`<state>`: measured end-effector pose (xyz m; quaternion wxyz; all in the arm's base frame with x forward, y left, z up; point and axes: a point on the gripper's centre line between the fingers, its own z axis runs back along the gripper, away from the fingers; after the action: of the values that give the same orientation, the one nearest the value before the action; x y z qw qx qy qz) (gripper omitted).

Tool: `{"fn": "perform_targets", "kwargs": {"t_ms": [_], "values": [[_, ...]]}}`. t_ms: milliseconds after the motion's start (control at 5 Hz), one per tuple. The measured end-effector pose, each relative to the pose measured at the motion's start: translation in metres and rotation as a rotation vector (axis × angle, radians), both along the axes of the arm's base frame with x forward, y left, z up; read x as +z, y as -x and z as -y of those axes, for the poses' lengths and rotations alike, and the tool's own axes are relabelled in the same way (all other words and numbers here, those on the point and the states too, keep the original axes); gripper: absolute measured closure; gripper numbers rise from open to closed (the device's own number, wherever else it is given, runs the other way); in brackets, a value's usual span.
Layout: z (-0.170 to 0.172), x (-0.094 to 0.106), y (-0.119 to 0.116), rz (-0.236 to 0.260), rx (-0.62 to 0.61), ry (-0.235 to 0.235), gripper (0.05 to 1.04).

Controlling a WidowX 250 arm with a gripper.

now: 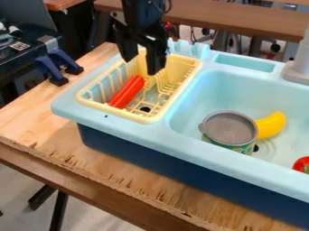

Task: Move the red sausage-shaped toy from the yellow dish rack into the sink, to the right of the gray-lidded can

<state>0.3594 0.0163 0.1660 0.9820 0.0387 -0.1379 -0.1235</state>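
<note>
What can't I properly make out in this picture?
All in the camera view:
- Red item: cut off by the right edge.
- Yellow piece: left end hidden behind the can.
- Print on the can: too small to read.
- Yellow rack: far part partly hidden by the gripper.
- Robot arm: cut off by the top edge.

Light-blue plastic sink basin [241,94] open at 12 o'clock from round grey-topped can [229,129]; curved yellow banana [271,125] blocks 3, pale-yellow slatted rack [124,112] 10.

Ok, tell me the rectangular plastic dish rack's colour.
The rack is pale yellow, clearest in the camera view.
</note>
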Motion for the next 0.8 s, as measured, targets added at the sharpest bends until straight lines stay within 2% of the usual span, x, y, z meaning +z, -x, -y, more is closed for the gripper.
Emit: {"fn": "perform_targets", "kwargs": {"t_ms": [200, 400, 800], "values": [[0.010, -0.013, 0.006, -0.025, -0.015, -0.020, 0.073], [0.005, -0.019, 0.012, -0.016, 0.023, -0.053, 0.073], [-0.007, -0.021, 0.016, -0.009, 0.077, -0.056, 0.073]]}}
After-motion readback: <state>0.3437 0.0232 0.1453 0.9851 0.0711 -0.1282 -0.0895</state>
